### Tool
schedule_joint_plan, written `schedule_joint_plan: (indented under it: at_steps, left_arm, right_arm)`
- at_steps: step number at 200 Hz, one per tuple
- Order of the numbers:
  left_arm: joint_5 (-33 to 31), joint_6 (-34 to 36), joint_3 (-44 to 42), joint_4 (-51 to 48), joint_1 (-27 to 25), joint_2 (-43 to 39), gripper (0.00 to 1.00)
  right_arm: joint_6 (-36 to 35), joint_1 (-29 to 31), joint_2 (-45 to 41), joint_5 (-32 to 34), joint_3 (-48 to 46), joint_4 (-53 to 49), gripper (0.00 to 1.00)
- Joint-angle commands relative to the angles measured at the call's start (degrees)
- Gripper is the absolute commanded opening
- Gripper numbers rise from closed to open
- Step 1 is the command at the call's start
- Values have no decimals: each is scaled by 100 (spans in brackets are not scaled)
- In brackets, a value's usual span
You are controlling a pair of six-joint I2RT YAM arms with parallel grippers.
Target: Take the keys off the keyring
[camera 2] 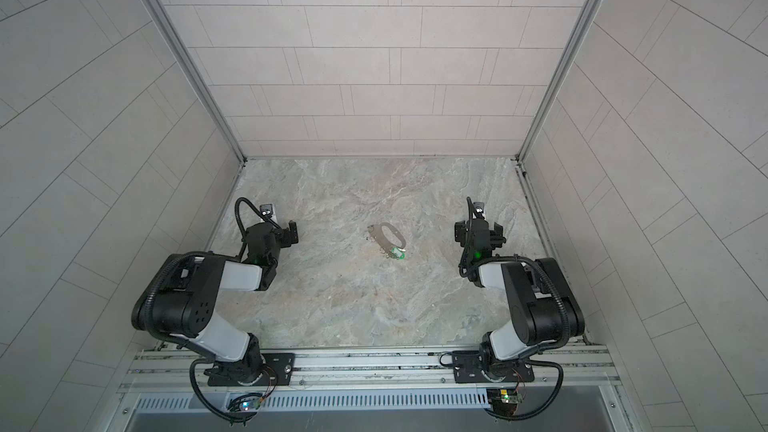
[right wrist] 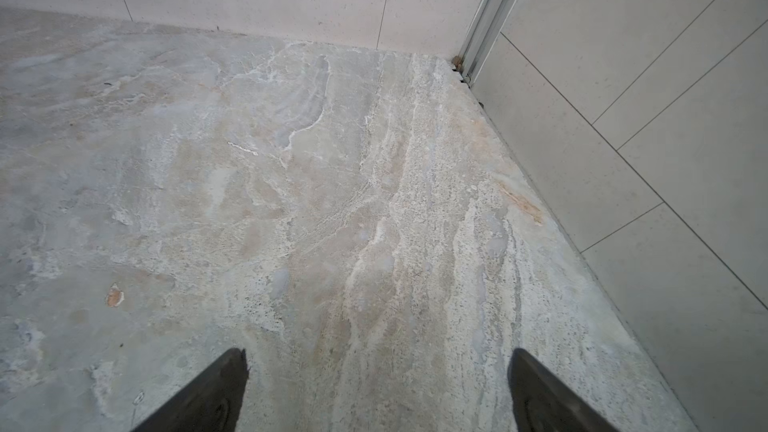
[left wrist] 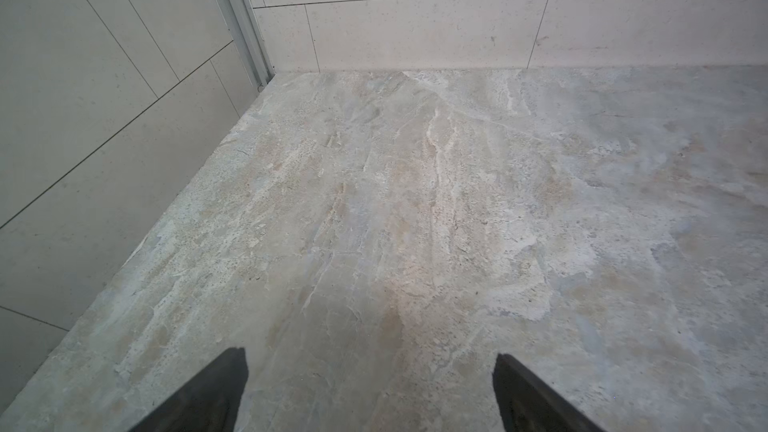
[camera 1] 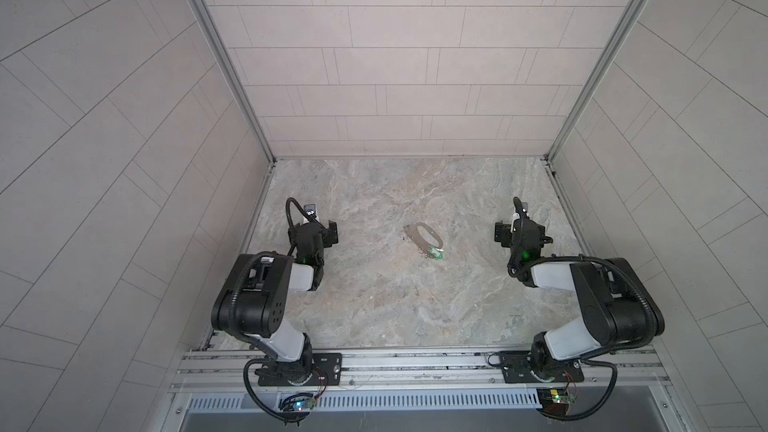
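Observation:
The keyring [camera 1: 422, 236] [camera 2: 388, 236], a flat grey oblong plate with a long slot and small wire loops along one edge, lies mid-table in both top views. A tiny green key [camera 1: 436, 253] [camera 2: 400, 254] sits at its near right end among the loops. My left gripper [camera 1: 313, 229] [camera 2: 270, 228] [left wrist: 370, 357] stands open and empty, well to the left of the keyring. To the right of it, equally far off, my right gripper [camera 1: 523, 231] [camera 2: 478, 229] [right wrist: 378, 355] is open and empty. Neither wrist view shows the keyring or the key.
The marbled stone table [camera 1: 374, 292] [left wrist: 415, 201] [right wrist: 291, 201] is boxed in by tiled walls at the back [camera 1: 395, 76] and on both sides. A metal rail [camera 1: 415, 361] carrying both arm bases runs along the near edge.

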Motion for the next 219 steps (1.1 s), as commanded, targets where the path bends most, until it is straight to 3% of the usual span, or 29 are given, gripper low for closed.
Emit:
schedule_joint_plan:
  at_steps: [1,162,195,219]
  left_arm:
    - [-67,45,43,136,-32,16,100]
    - [-33,16,36,108,-11,-37,100]
    - [11,25,22,36,4,-207,100]
    - [-132,-42,316,-1000,1,-781,100]
  right_arm:
    - [97,29,-52,74,-11,67,100]
    - [52,33,-98,70,-53,146,99]
    - [-28,78,-795,-11,670,-1604,100]
    - [-119,114,-1360,-237,684,-1899,97]
